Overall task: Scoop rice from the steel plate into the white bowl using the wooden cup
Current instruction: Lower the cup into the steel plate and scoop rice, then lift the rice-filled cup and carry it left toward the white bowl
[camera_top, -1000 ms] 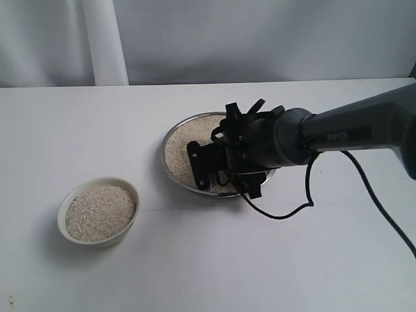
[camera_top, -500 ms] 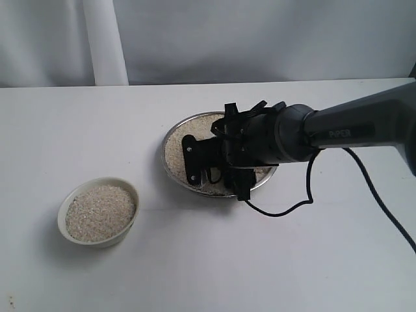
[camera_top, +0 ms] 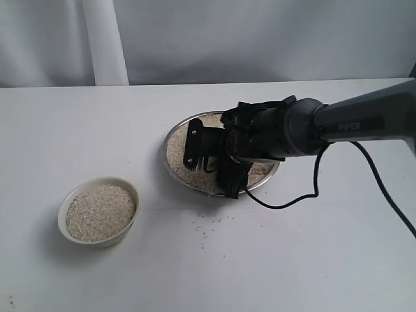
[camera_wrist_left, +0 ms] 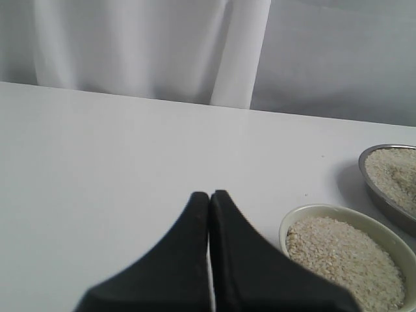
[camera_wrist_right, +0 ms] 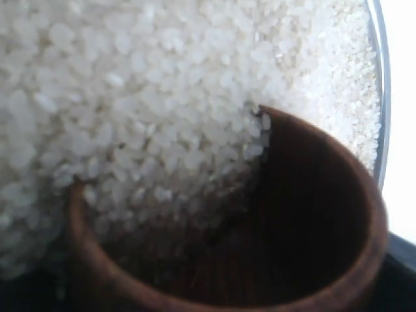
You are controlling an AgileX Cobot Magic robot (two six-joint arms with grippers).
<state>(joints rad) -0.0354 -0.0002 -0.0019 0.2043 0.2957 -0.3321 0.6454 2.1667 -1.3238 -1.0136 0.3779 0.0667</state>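
Right gripper: clamped on the wooden cup, outer wall | cup: mouth dug into rice on steel plate | handling: grains loose, likely to spill; cup rigid, probably slick, so grip mid-barrel | left gripper: fingers pressed together, empty, near white bowl

1 steel plate. 1 white bowl. 1 wooden cup. Rice: 2 heaps, 1 per dish, plus loose grains on the table, too small & too many to count. 2 grippers: right gripper in ext. view, left gripper in its wrist view only. 1 arm in ext. view. 1 black cable. 1 table.
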